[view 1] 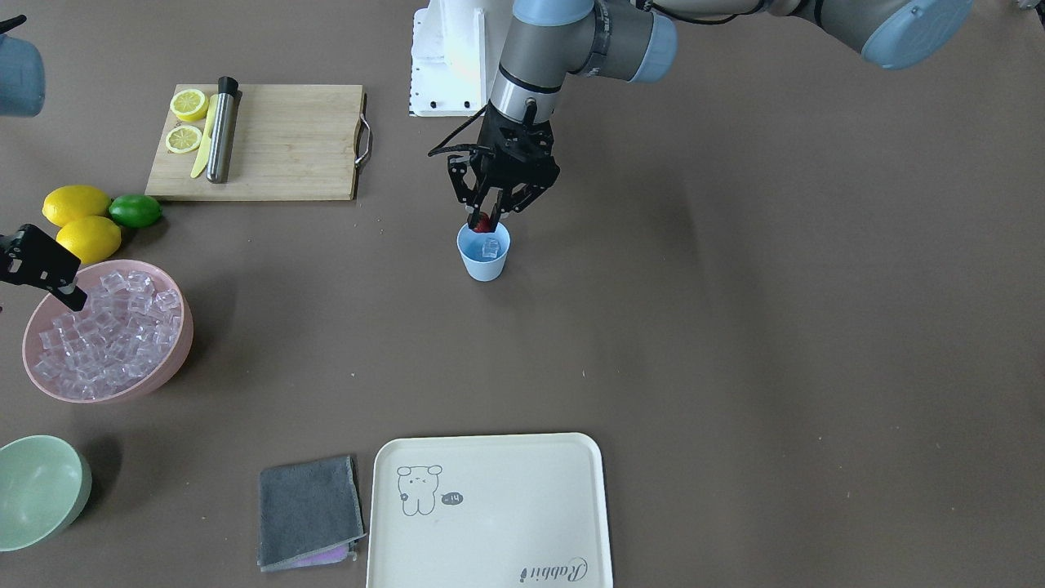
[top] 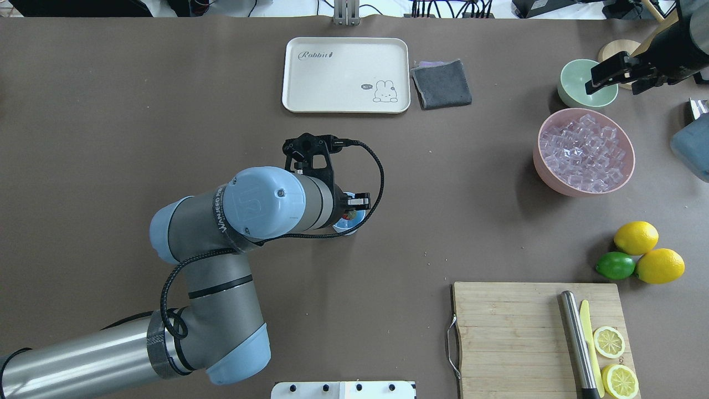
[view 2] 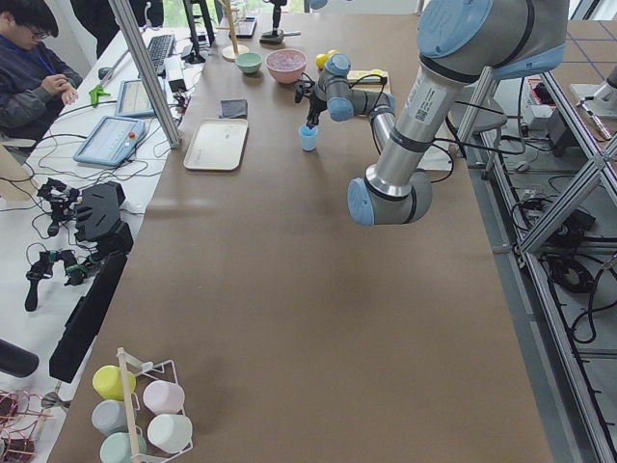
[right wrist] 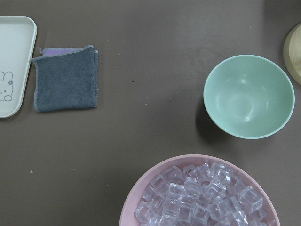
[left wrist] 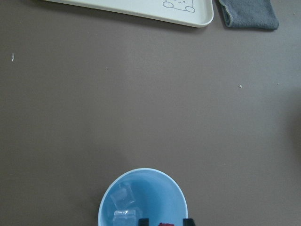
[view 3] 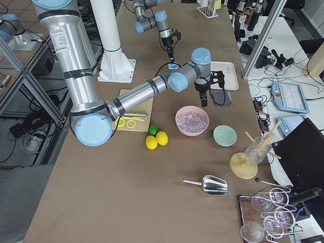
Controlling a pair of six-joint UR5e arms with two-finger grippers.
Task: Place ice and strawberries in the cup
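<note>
The light blue cup (view 1: 484, 255) stands mid-table with clear ice (view 1: 491, 247) inside it. My left gripper (view 1: 483, 220) hangs just over its far rim, shut on the small red strawberry (view 1: 482, 222). In the left wrist view the cup (left wrist: 141, 197) holds two ice cubes (left wrist: 123, 197), and the strawberry (left wrist: 165, 224) shows between the fingertips (left wrist: 143, 221) at the bottom edge. More ice (top: 584, 149) fills the pink bowl (top: 540, 163). My right gripper (top: 612, 83) hovers open and empty above that bowl's edge, near the pale green bowl (top: 576, 98).
A cream tray (top: 346, 75) and a folded grey cloth (top: 442, 83) lie at the table's far side. A wooden cutting board (top: 509, 327) carries lemon halves, a knife and a metal rod. Two lemons (top: 636, 237) and a lime (top: 615, 265) sit near it.
</note>
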